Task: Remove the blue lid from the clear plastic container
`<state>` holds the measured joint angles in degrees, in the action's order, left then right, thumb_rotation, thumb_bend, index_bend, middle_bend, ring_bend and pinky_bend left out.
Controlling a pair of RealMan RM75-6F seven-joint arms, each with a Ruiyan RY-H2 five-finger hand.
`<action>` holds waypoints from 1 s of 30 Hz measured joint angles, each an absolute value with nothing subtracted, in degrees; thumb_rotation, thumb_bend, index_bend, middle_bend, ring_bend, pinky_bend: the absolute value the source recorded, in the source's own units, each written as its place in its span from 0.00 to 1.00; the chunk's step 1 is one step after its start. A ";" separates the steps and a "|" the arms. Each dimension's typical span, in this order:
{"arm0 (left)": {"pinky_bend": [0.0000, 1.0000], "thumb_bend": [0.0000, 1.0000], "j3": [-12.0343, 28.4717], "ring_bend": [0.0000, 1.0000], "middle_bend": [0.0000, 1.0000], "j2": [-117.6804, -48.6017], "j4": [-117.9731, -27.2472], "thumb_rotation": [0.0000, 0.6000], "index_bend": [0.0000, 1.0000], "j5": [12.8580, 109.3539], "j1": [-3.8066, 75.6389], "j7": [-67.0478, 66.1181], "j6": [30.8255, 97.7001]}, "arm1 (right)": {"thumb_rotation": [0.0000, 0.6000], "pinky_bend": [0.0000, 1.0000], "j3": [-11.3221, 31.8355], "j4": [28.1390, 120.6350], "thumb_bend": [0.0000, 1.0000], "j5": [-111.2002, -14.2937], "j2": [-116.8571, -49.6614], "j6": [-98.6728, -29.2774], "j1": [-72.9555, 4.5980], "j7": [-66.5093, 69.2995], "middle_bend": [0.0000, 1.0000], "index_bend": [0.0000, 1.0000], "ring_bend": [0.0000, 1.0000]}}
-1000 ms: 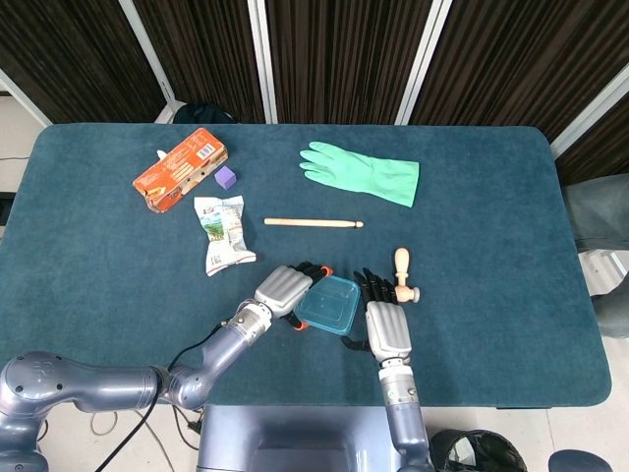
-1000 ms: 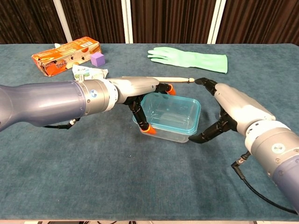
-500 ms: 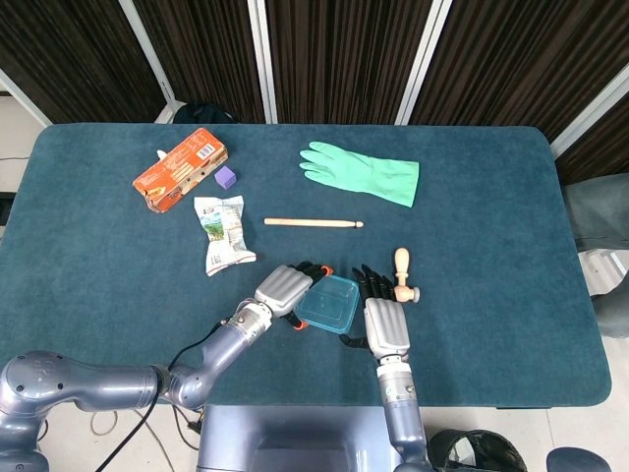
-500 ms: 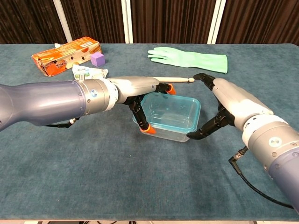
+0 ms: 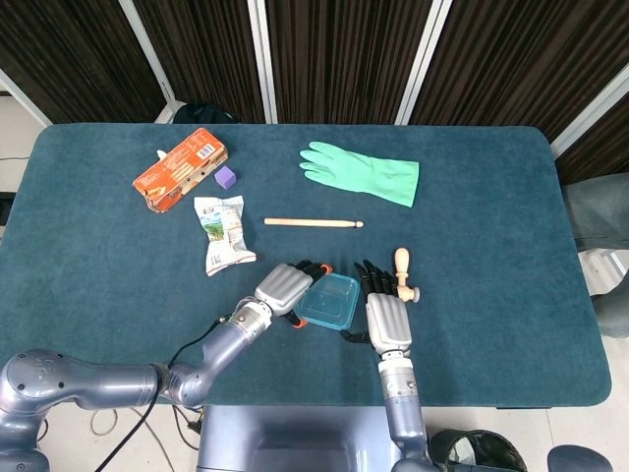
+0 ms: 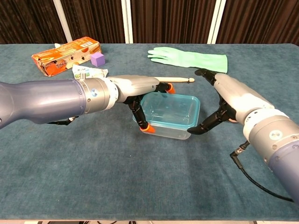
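Container point(image 6: 169, 116), clear plastic, with blue lid point(image 5: 328, 301) fitted: set on the table point(image 5: 491, 226) well in from its near edge, between the two hands. Long axis: not judged.

Left hand point(image 6: 140, 91): fingers spread over the container's left side, tips touching its wall; it is braced rather than lifted.

Right hand point(image 6: 229, 100): held open, nothing grasped, fingertips just beside the right wall; contact cannot be told.

Tabletop point(image 5: 118, 265): you have a dark teal cloth surface.
Far side: green rubber glove point(image 5: 362, 174), orange carton point(image 5: 180, 169), purple cube point(image 5: 226, 178).
Middle: snack packet point(image 5: 222, 233), wooden stick point(image 5: 313, 223).
Near you: clear plastic container point(image 5: 328, 302), wooden stamp point(image 5: 403, 274).
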<state>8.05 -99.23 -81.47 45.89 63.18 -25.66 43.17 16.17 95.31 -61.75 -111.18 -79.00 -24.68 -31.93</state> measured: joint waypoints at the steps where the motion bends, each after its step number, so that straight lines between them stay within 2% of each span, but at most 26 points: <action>1: 0.33 0.22 8.04 0.18 0.24 -99.22 -81.53 1.00 0.19 45.89 63.19 -25.66 43.19 | 1.00 0.00 16.35 95.35 0.12 -61.70 -111.17 -79.06 -24.79 -31.97 0.00 0.00 0.00; 30: 0.36 0.22 8.16 0.20 0.24 -99.09 -82.32 1.00 0.19 45.41 64.01 -25.17 42.63 | 1.00 0.00 16.92 95.37 0.12 -60.12 -112.01 -79.80 -25.52 -31.04 0.00 0.00 0.00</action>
<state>8.16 -99.09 -82.32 45.41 64.01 -25.17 42.63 16.92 95.37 -60.12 -112.01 -79.80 -25.52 -31.04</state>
